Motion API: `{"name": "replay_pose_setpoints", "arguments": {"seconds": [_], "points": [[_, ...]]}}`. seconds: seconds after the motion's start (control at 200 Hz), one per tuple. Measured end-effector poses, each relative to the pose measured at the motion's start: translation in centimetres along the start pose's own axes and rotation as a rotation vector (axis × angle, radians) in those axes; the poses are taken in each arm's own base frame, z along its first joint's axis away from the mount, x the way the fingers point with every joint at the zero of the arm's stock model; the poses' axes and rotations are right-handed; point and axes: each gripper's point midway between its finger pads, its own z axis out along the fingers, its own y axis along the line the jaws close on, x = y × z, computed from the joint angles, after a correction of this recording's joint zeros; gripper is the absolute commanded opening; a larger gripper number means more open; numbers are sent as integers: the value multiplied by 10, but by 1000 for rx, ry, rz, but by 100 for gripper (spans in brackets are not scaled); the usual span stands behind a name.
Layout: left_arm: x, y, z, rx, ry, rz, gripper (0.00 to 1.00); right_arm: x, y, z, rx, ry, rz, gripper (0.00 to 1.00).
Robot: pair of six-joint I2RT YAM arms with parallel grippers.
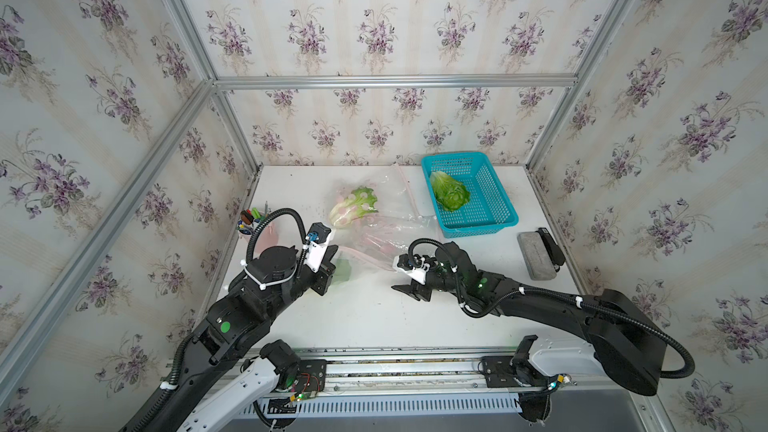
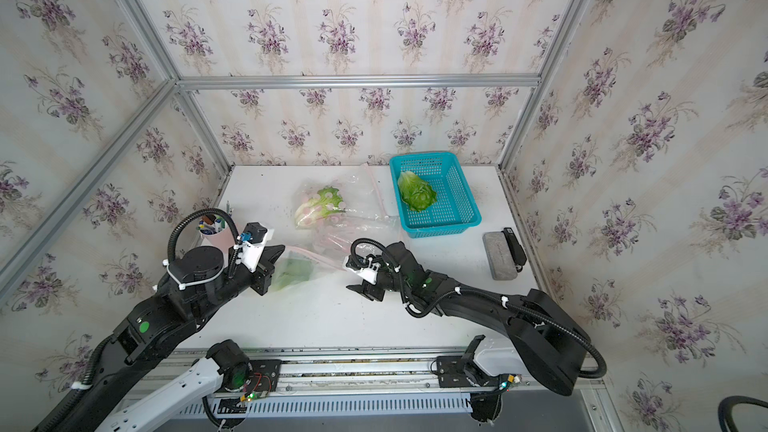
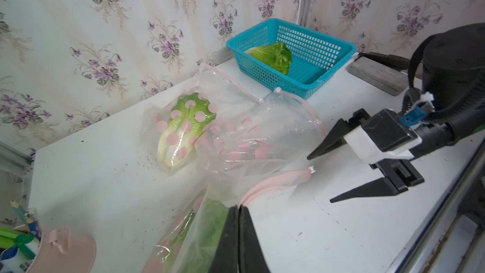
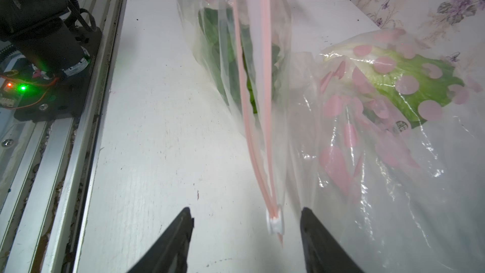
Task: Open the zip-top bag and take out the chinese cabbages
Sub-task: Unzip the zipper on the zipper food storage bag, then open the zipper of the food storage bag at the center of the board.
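While the left gripper point(image 3: 238, 228) is pinching a clear zip-top bag point(image 3: 265, 187) with its jaws pressed together on the pink zip strip, the right gripper point(image 4: 246, 210) is hovering at the strip's other end with its jaws spread wide, gripping nothing. The white slider point(image 4: 275, 223) is hanging between the right fingertips point(image 4: 185, 215) without touching either. This bag is stretching between the two grippers over the middle of the table point(image 1: 353, 322), toward the left edge, and one of the chinese cabbages point(image 3: 211, 223) is lying inside it, close to the left gripper. Whether the zip is parted cannot be told.

A second cabbage point(image 1: 353, 206) is lying inside a pink-dotted bag point(image 3: 236, 127) near the middle of the back edge, with its pale base pointing toward the left edge. That bag's mouth is gaping toward a teal basket point(image 1: 478, 229) just beside it. The basket is sitting near the back right corner and is holding the third cabbage point(image 1: 449, 192), bare of any bag.

A pink cup of pens point(image 2: 218, 234) is standing at the left edge, behind the left arm. A grey block point(image 1: 536, 257) with a black object point(image 1: 550, 248) touching its side is lying at the right edge.
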Motion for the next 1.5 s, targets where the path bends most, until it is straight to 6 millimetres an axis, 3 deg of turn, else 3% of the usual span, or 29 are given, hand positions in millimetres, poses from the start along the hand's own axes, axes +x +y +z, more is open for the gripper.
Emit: {"name": "replay_pose_setpoints", "arguments": {"seconds": [0.14, 0.37, 0.53, 0.649, 0.834, 1.504], "points": [[4, -12, 2, 67, 6, 1, 0, -14, -6, -14, 50, -54, 34, 51], [14, -28, 4, 156, 24, -7, 0, -46, -16, -32, 102, -173, 159, 0], [18, -33, 3, 187, 25, -21, 0, -60, -25, -27, 105, -180, 277, 0], [19, -36, 2, 201, 26, -29, 0, -44, -16, -14, 56, -128, 379, 0], [21, -39, 4, 218, 37, -39, 0, -16, 14, 0, -28, -51, 461, 0], [22, -43, 11, 237, 58, -48, 0, -16, 23, 19, -93, -25, 532, 0]]}}
